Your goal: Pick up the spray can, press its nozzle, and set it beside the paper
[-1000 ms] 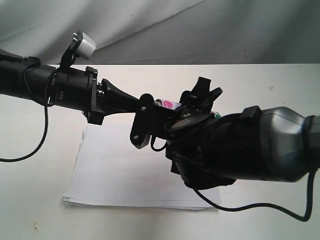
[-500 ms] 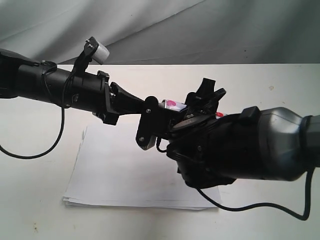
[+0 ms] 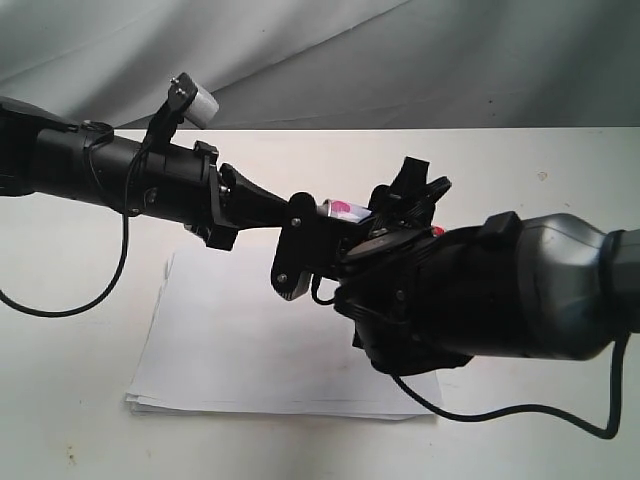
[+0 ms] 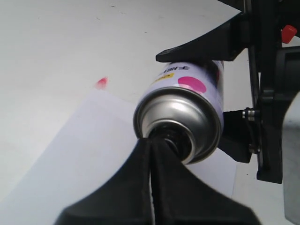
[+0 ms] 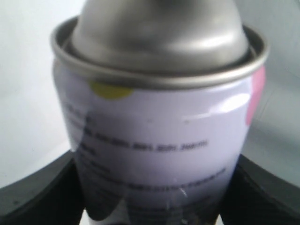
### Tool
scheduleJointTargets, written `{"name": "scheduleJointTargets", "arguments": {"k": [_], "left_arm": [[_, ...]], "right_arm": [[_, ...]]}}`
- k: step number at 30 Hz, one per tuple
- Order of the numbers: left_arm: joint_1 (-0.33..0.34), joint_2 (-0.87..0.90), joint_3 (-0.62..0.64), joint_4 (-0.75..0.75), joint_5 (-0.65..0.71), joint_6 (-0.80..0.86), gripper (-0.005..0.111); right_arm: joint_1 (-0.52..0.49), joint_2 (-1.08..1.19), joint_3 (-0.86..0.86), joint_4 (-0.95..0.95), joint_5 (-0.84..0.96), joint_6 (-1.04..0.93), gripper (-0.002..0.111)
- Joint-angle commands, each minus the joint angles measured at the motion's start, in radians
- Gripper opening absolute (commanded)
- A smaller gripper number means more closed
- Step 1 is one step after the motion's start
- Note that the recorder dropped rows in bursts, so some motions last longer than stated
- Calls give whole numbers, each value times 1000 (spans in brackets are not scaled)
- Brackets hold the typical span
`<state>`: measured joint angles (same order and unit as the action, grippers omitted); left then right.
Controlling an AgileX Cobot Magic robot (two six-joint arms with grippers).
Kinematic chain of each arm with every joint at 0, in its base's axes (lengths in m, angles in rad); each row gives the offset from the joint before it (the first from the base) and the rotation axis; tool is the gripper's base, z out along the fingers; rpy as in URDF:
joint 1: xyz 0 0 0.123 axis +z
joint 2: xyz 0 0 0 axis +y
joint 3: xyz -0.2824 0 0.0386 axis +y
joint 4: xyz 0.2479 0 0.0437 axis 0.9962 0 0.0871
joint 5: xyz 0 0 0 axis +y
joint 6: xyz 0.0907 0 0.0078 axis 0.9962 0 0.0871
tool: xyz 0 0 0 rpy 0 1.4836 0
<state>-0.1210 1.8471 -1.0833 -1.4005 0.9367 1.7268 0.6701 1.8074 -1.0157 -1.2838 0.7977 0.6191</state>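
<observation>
The left gripper [image 4: 151, 152], fingers pressed together, extends level from the left. The right gripper [image 3: 400, 200] tilts upward from its arm, clamped around the spray can [image 4: 187, 108].

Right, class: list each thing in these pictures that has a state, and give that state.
spray can: lifted, lying sideways in the air
right gripper: shut on the spray can
left gripper: shut, tips at the can's domed top
paper: flat on the table, sheets slightly misaligned

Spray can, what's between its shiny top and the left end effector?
Only the small black nozzle: in the left wrist view the shut left end effector meets it at the domed top of the spray can, with no gap.
</observation>
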Motion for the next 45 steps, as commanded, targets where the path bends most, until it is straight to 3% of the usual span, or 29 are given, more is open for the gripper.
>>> {"name": "scheduleJointTargets", "arguments": {"k": [1, 16, 21, 25, 29, 45], "left_arm": [[-23, 7, -5, -7, 33, 6, 0], [-12, 0, -5, 11, 36, -4, 0], [89, -83, 4, 151, 91, -106, 0], [188, -180, 61, 105, 127, -98, 0], [243, -257, 130, 94, 125, -94, 0], [262, -420, 290, -51, 124, -53, 0]], "right_arm": [[7, -20, -11, -70, -79, 8, 0], [7, -20, -11, -70, -77, 8, 0], [7, -20, -11, -68, -75, 8, 0], [7, -20, -11, -66, -73, 8, 0], [7, -20, -11, -66, -73, 8, 0], [7, -31, -11, -35, -23, 8, 0]]}}
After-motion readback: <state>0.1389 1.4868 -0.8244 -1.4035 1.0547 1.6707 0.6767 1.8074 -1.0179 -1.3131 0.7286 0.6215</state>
